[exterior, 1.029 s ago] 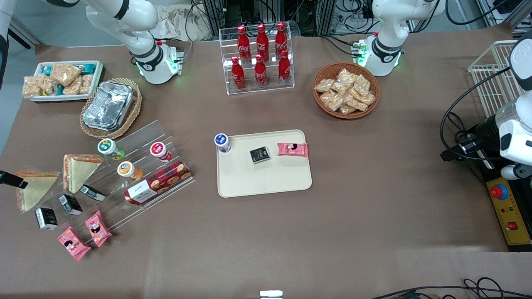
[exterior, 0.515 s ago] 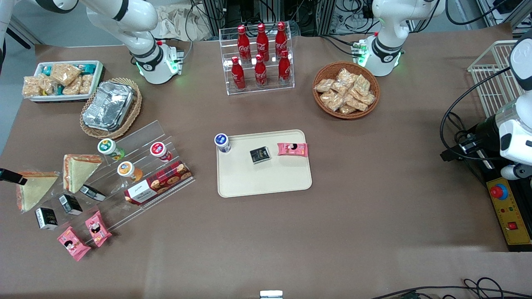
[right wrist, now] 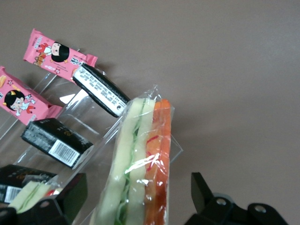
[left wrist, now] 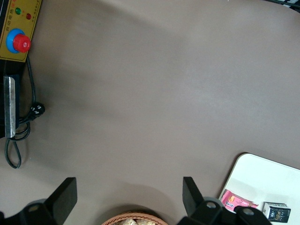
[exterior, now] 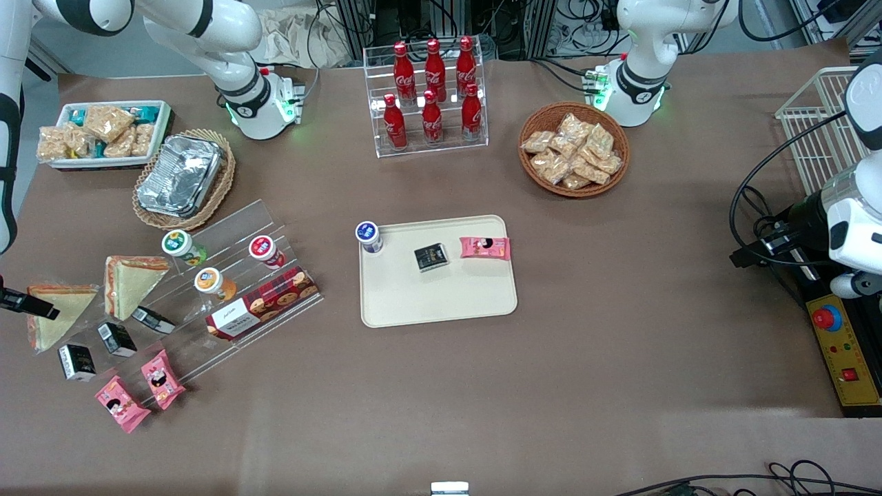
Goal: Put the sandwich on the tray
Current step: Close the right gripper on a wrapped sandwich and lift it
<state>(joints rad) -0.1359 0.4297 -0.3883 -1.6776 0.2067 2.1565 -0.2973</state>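
The sandwich [exterior: 62,311] in clear wrap lies at the working arm's end of the table; a second one like it [exterior: 131,281] leans against the acrylic steps. My gripper [exterior: 31,304] hangs over the first one. The right wrist view shows the sandwich [right wrist: 140,159] edge-on, white bread with green and orange-red filling, standing between the spread fingers [right wrist: 201,192] without touching either. The gripper [right wrist: 137,183] is open. The cream tray [exterior: 441,303] sits mid-table, toward the parked arm, and its corner [left wrist: 253,178] shows in the left wrist view.
On the tray are a blue-capped bottle [exterior: 368,236], a black packet [exterior: 431,257] and a pink packet [exterior: 485,248]. Beside the sandwiches stand acrylic steps [exterior: 227,275] with bottles and a biscuit box, plus black packets [right wrist: 56,142] and pink snack packets [right wrist: 58,54].
The gripper has shifted slightly over the sandwich, a little lower, and more of the working arm shows at the picture's edge. Nothing else has moved.
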